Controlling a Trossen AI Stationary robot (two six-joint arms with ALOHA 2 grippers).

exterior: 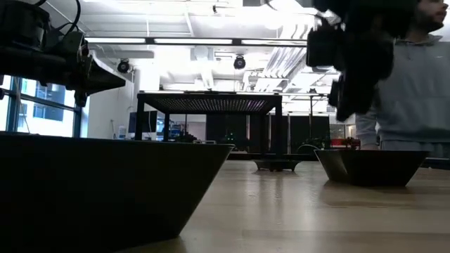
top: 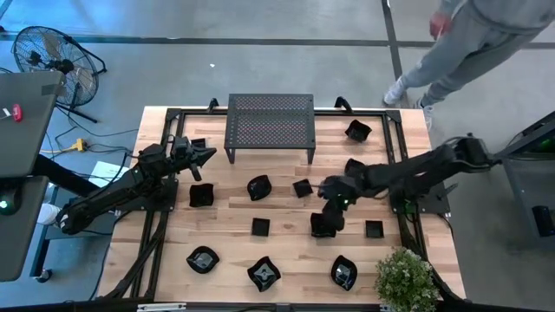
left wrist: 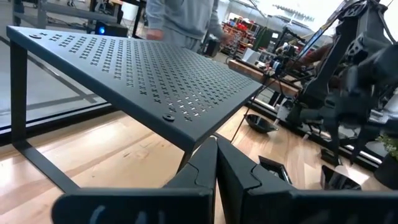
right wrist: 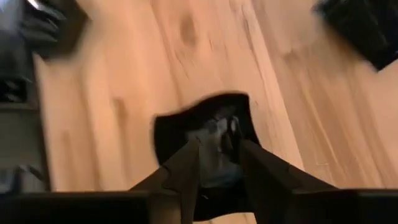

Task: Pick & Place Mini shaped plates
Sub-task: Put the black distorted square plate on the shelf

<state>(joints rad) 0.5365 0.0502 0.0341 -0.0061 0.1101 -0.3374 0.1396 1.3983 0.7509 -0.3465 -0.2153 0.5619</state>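
About a dozen small glossy black plates lie scattered on the wooden table (top: 286, 247). My right gripper (top: 328, 215) points down at the table's right middle, directly over one square-ish plate (top: 323, 227). In the right wrist view its fingers (right wrist: 186, 165) stand apart, with this plate (right wrist: 205, 121) showing between and beyond them. In the low view my right gripper (exterior: 348, 105) hangs well above the tabletop. My left gripper (top: 211, 154) is shut and empty, off the table, at the left end of the black perforated rack (top: 270, 121); it also shows in the left wrist view (left wrist: 216, 163). My right gripper comes at the square-ish plate from above, pointing down, its two fingers apart over the plate's far right part. I cannot tell whether the fingers touch the plate; the right wrist view is blurred.
The rack stands on legs at the table's far middle. Other plates lie near it (top: 258, 187), (top: 302, 188), (top: 354, 166), (top: 374, 230), and along the near edge (top: 264, 273). A potted plant (top: 406, 279) stands at the near right corner. A person (top: 468, 43) stands beyond the far right corner.
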